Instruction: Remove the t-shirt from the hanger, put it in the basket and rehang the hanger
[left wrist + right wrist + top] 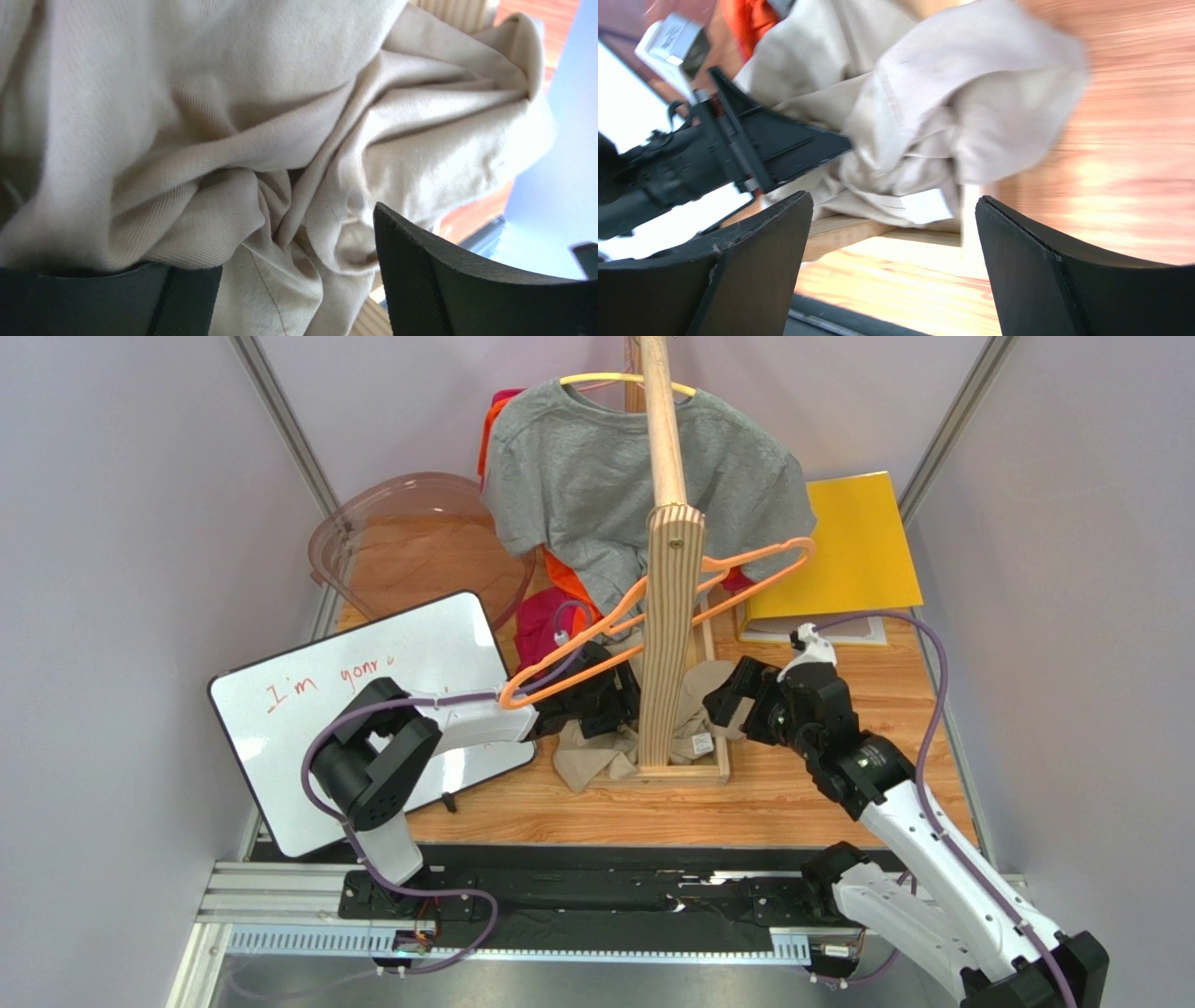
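Plain beige cotton t-shirt (210, 126): uniform tan, no print, small white label.
Thin orange plastic hanger (582, 637): solid orange.
Grey short-sleeved t-shirt (603, 476): flat mid-grey, no print; thin yellow plastic hanger (603, 375) in its neck.
Crumpled pink cloth (540, 623): magenta. Bunched orange-red cloth (495, 420): plain.
Flat rectangular yellow folder (842, 546): bright yellow.
Rectangular whiteboard (379, 700): white face, red handwriting, black rim.
Round clear plastic bowl (400, 532): pinkish tint.
Upright pale wooden stand (671, 616): light wood. Wooden tabletop (786, 798): orange-brown grain.
Left gripper (295, 241) and right gripper (894, 198): matte black fingers.
Left arm (463, 721) and right arm (926, 826): white links, black joints, purple cables.
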Controlling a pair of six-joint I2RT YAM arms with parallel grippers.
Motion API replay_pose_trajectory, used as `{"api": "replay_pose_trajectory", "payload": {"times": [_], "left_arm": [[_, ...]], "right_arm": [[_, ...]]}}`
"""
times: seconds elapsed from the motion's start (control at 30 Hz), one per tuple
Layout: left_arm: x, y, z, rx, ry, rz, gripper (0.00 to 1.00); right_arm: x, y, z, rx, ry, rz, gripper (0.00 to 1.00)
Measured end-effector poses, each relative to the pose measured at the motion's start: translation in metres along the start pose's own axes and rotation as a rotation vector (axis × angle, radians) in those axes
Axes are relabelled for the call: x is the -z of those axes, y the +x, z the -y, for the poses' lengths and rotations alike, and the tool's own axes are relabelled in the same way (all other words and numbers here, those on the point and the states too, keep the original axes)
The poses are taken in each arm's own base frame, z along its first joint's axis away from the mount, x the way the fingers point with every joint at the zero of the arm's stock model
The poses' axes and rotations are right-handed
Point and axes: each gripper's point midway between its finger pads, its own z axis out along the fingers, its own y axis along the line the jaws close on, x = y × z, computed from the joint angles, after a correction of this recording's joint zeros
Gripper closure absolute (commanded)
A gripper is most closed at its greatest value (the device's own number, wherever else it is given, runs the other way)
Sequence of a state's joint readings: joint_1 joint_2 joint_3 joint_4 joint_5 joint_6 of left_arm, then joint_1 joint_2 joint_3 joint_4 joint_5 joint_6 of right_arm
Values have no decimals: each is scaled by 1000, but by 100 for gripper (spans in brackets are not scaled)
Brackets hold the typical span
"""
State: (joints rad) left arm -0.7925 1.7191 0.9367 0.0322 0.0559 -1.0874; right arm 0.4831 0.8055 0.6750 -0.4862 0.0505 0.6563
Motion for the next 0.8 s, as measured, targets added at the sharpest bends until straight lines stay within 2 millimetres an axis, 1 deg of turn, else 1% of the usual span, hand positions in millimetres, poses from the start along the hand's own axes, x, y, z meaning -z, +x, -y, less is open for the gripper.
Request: {"api": "replay_pose_trajectory", "payload": {"times": [0.1, 0.13, 0.2, 0.23, 0.3, 0.33, 0.47, 0.53, 0.6, 0.7, 0.8], "left_arm": [[-7, -2, -3, -5, -30, 8, 48], [-10, -1, -4, -3, -38, 6, 63], [-18, 0, -7, -9, -48, -3, 73], [-21, 1, -9, -18, -52, -7, 86], [-24, 2, -12, -24, -54, -12, 92], [-24, 2, -11, -32, -51, -14, 98], [-21, 2, -9, -63, -41, -15, 100], [-13, 0, -6, -85, -25, -5, 100], [3, -4, -1, -103, -1, 12, 100], [28, -14, 13, -109, 61, 47, 100], [53, -30, 20, -94, 122, 83, 100]], "right_arm": [[5, -5, 14, 7, 59, 31, 8], [6, -5, 18, 9, 73, 32, 8], [5, -4, 22, 10, 90, 29, 8], [5, -3, 23, 11, 93, 28, 8], [5, -3, 24, 15, 97, 25, 8], [5, -3, 25, 16, 98, 25, 8], [8, -2, 26, 21, 97, 31, 8], [10, -2, 27, 22, 97, 35, 8], [10, -2, 28, 24, 98, 37, 8], [10, -2, 29, 22, 102, 37, 8], [9, -1, 30, 22, 105, 33, 9]]}}
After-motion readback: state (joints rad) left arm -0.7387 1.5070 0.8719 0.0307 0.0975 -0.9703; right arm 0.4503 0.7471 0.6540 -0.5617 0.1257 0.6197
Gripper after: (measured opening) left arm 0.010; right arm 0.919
